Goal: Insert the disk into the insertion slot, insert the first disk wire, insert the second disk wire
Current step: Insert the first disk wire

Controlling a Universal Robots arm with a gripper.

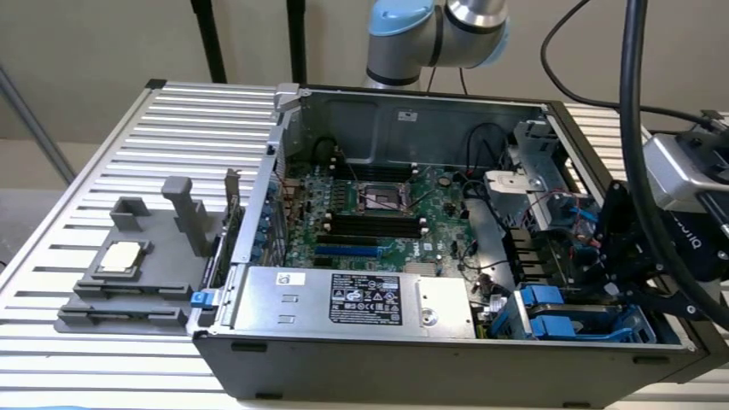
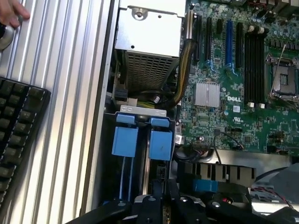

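Notably, wrist view adds hand [image 2: 11,13] and keyboard [image 2: 18,140] outside the case.

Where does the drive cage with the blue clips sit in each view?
Exterior view: drive cage in the near corner of the case, at the exterior view's right, past the power-supply box.
Wrist view: drive cage off the power-supply box's cabled end, beside the green board.
Shared landmark: the power-supply box.

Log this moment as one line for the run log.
gripper: shut | position: at insertion slot, by blue clips | held item: cannot tell | case: open
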